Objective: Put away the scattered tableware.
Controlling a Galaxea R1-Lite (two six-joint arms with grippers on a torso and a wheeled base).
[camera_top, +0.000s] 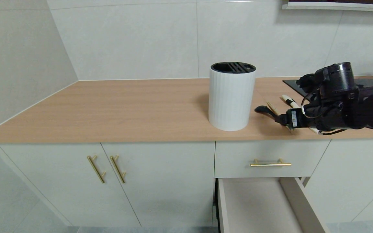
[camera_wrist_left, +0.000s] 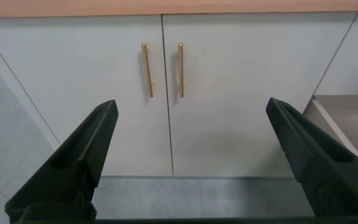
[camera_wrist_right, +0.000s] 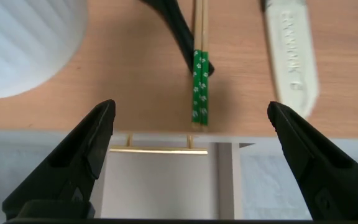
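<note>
A white ribbed holder [camera_top: 231, 97] with a black slotted top stands on the wooden counter [camera_top: 125, 110]. To its right lie a black spoon [camera_top: 263, 109], a pair of chopsticks [camera_top: 272, 108] and a white-handled utensil [camera_top: 289, 100]. My right gripper [camera_top: 287, 121] hovers low over them at the counter's front edge. In the right wrist view it is open [camera_wrist_right: 191, 111], straddling the green-tipped chopsticks [camera_wrist_right: 199, 87], with the black handle [camera_wrist_right: 174, 28] and white handle [camera_wrist_right: 291, 56] alongside and nothing held. My left gripper [camera_wrist_left: 191, 107] is open, low in front of the cabinet doors.
Below the counter a drawer [camera_top: 257, 204] stands pulled out, under a shut drawer with a gold handle [camera_top: 270, 164]. Two cabinet doors with gold handles [camera_wrist_left: 146, 68] are shut. A black cooktop [camera_top: 295, 84] lies at the counter's back right. Tiled wall behind.
</note>
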